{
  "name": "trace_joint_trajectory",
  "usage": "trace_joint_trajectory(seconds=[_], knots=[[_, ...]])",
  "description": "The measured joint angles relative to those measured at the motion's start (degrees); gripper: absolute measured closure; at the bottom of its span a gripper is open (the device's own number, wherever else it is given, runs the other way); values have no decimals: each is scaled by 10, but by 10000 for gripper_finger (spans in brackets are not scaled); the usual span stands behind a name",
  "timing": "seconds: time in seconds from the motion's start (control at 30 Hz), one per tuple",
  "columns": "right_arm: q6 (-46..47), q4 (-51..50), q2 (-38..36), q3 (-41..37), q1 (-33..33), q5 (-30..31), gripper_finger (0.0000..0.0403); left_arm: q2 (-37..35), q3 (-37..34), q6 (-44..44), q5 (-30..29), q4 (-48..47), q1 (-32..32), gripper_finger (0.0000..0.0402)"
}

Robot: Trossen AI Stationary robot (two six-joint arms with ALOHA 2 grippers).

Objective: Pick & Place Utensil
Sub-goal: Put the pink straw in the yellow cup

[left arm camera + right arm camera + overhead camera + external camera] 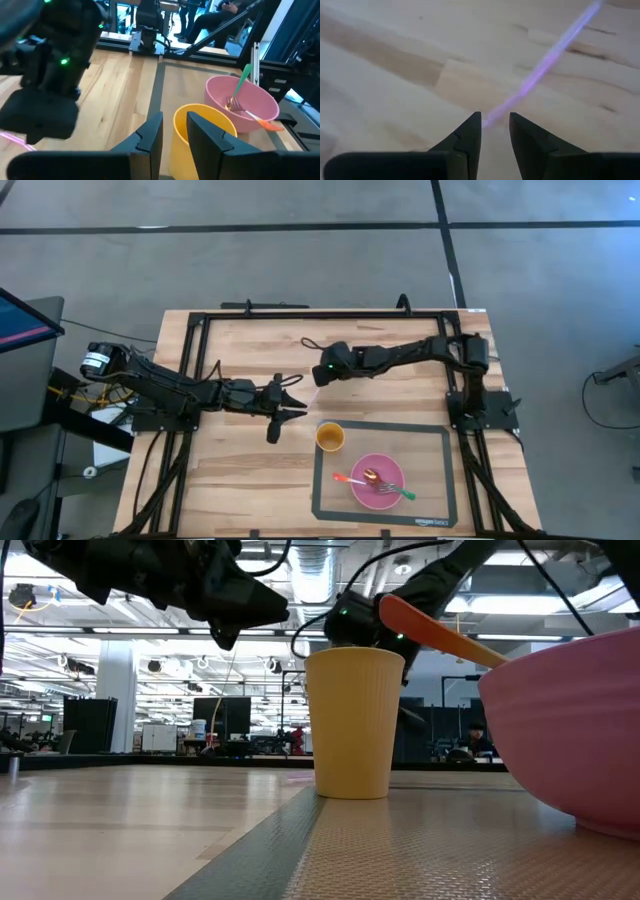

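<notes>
A purple utensil (pixel 545 60) lies flat on the bare wood, and its near end lies below my right gripper (pixel 495 120). That gripper (pixel 318 377) points steeply down at mid-table with its fingers apart. My left gripper (pixel 297 402) hovers level just left of the yellow cup (pixel 330 437), open and with nothing between its fingers (pixel 174 117). The cup stands upright on the grey mat (pixel 430 435). A pink bowl (pixel 377 480) on the mat holds an orange fork (pixel 265 122) and a green spoon (pixel 242 80), both leaning on its rim. My right gripper's fingers are by the purple utensil's near end (pixel 492 116), coming from above at a slant. I cannot tell whether they touch it. The utensil lies flat on the wood.
A black frame (pixel 300 313) runs along the table's far edge and down both sides. My two grippers are close together, just beyond the mat's far left corner. Bare wood (pixel 240 470) lies left of the mat.
</notes>
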Motion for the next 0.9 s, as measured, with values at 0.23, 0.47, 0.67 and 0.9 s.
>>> trace_joint_trajectory(seconds=[0.23,0.47,0.67,0.9], knots=[[29,12,53,42,-4,-1,308,0,0,-2,1,-7,0,314],[46,-7,68,46,-5,-2,308,0,0,-2,4,-13,-1,314],[2,-33,46,44,3,-3,308,0,0,-2,4,-29,-1,314],[-12,-59,2,44,13,4,308,0,0,-2,4,-32,-1,314]])
